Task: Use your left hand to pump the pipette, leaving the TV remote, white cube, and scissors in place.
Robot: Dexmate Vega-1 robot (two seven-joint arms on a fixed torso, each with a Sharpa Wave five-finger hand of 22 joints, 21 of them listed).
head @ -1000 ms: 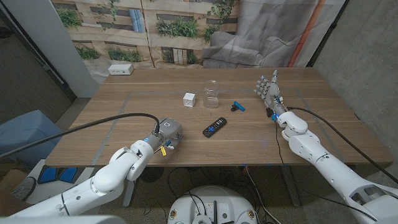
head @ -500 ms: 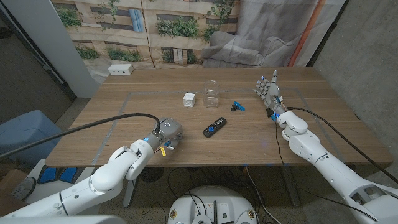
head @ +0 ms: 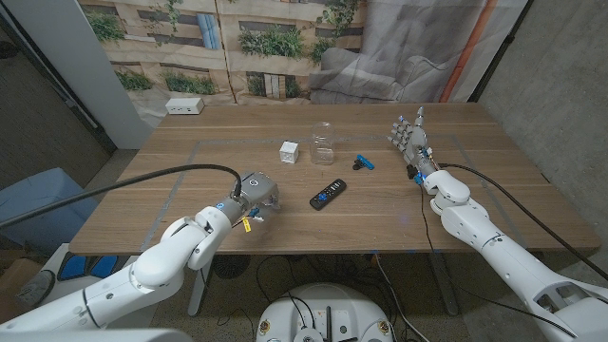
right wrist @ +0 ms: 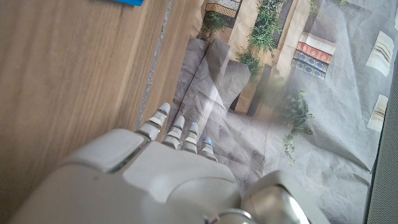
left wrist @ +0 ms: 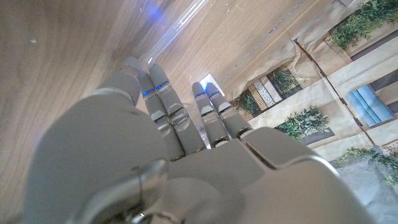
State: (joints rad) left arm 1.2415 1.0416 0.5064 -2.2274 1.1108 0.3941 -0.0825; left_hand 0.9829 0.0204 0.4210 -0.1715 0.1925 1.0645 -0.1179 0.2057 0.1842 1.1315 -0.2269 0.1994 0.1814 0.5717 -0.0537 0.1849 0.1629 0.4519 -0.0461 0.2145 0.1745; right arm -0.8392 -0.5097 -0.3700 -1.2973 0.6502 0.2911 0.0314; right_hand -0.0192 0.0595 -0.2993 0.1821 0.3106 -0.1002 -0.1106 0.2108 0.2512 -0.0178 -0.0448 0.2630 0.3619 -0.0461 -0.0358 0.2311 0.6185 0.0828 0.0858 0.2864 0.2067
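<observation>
The clear pipette bottle (head: 324,142) is set upright behind the TV remote (head: 328,194), between the white cube (head: 289,151) and the blue-handled scissors (head: 364,161). The left hand (head: 256,196), fingers mostly closed and nothing held, is placed well short of the bottle, presumably on approach. The right hand (head: 410,140), fingers apart and empty, is parked beyond the scissors.

Four things mid-bench
Clear pipette (head: 324,142) upright, far centre; white cube (head: 289,151) just left; blue-handled scissors (head: 364,161) right; black remote (head: 328,194) lying angled, nearer.
</observation>
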